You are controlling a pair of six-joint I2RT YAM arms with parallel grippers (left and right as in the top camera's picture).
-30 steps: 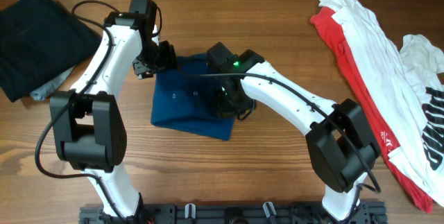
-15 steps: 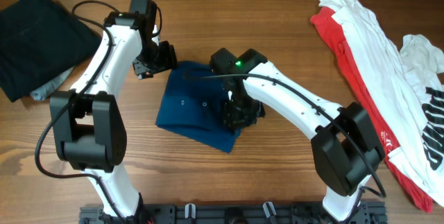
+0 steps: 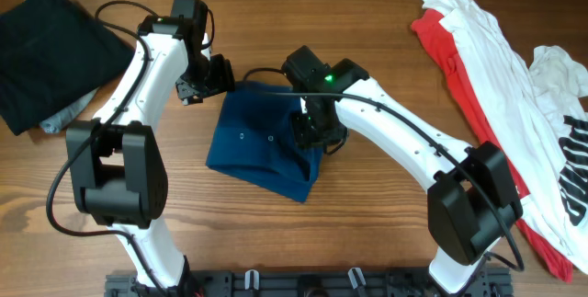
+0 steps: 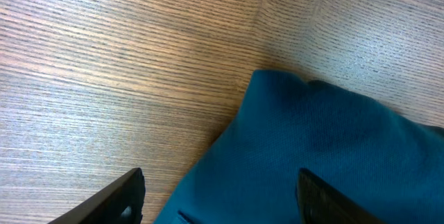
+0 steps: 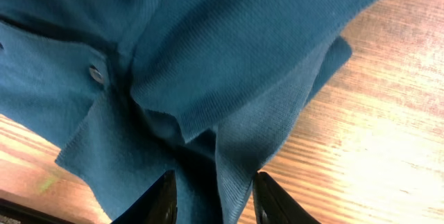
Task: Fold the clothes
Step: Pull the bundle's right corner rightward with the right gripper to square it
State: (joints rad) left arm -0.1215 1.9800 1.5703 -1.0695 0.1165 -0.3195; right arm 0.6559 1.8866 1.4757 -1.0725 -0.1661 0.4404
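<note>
The deep-blue polo shirt lies folded into a rough square at the table's middle, two small buttons showing on top. My left gripper hovers open over its far-left corner. In the left wrist view that gripper has both dark fingers spread wide above the blue cloth and holds nothing. My right gripper sits at the shirt's right edge. In the right wrist view its jaws stand apart, with a loose ribbed fold of the shirt hanging between them, not pinched.
A heap of white T-shirts and a red T-shirt lies at the far right. A black garment on a grey one lies at the far left. Bare wooden table runs along the front.
My right gripper has opened and let go of the polo's right edge, after dragging that side a little right and then moving back toward the far side. The left arm has not moved.
</note>
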